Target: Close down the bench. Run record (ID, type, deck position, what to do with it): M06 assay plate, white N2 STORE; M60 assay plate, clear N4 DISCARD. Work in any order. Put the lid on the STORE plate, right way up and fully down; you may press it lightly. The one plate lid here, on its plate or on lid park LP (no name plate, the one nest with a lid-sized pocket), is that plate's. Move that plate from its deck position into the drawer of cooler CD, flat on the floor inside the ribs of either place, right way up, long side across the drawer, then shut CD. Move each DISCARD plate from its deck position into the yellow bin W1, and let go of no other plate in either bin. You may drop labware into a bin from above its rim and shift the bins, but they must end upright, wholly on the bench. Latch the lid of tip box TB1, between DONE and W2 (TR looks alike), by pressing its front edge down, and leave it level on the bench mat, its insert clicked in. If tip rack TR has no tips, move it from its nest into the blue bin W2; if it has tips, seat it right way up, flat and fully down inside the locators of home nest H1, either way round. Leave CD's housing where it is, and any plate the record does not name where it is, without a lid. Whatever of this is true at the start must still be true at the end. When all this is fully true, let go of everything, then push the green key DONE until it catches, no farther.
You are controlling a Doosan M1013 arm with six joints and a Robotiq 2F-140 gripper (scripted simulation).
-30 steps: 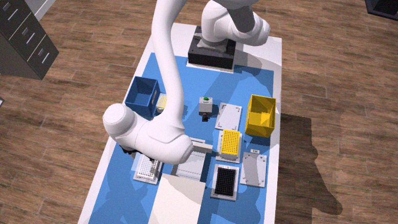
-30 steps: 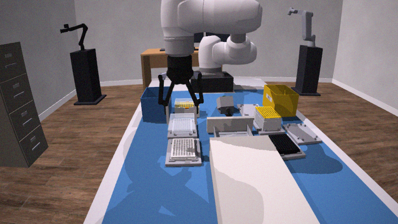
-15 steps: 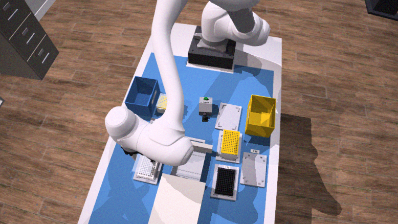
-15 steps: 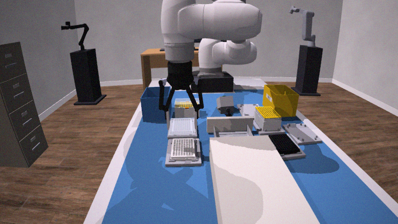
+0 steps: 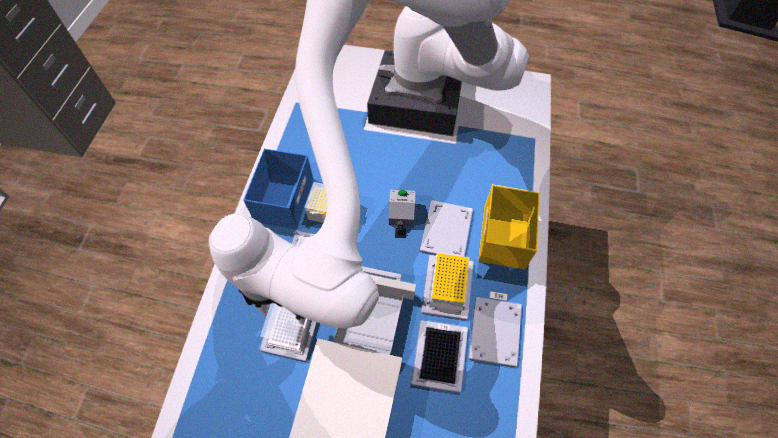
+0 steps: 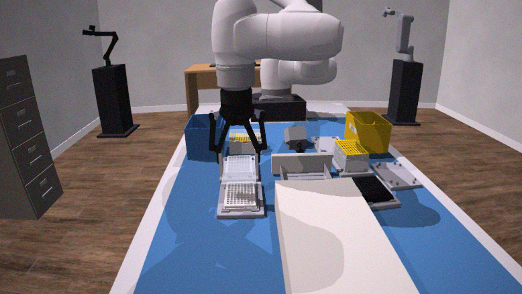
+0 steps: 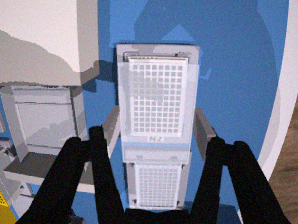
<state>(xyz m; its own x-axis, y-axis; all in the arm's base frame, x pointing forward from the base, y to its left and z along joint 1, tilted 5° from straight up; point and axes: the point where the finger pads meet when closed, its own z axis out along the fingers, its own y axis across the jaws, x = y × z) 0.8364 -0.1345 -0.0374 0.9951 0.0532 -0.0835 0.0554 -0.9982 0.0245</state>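
My gripper [image 6: 237, 150] hangs over the left side of the deck, shut on a clear plate lid [image 6: 239, 168]. In the wrist view the lid [image 7: 157, 96] sits between the finger pads, and I see the white plate M06 through it. That white plate [image 6: 241, 195] lies uncovered in its nest at the front left [image 5: 285, 326]. The lid hovers above the deck, apart from the plate. Under the gripper, a second gridded plate [image 7: 156, 185] lies in its own nest and looks clear. The arm hides it in the top view.
The blue bin [image 5: 277, 187] and tip box TB1 [image 5: 316, 202] stand behind the gripper. The DONE key [image 5: 402, 193] is mid-bench. The yellow bin [image 5: 510, 225] is at the right. The tip rack with a yellow top [image 5: 450, 278], a black plate [image 5: 440, 354], an empty nest [image 5: 495, 330] and cooler CD [image 5: 348, 391] with its drawer open [image 5: 375, 321] fill the rest.
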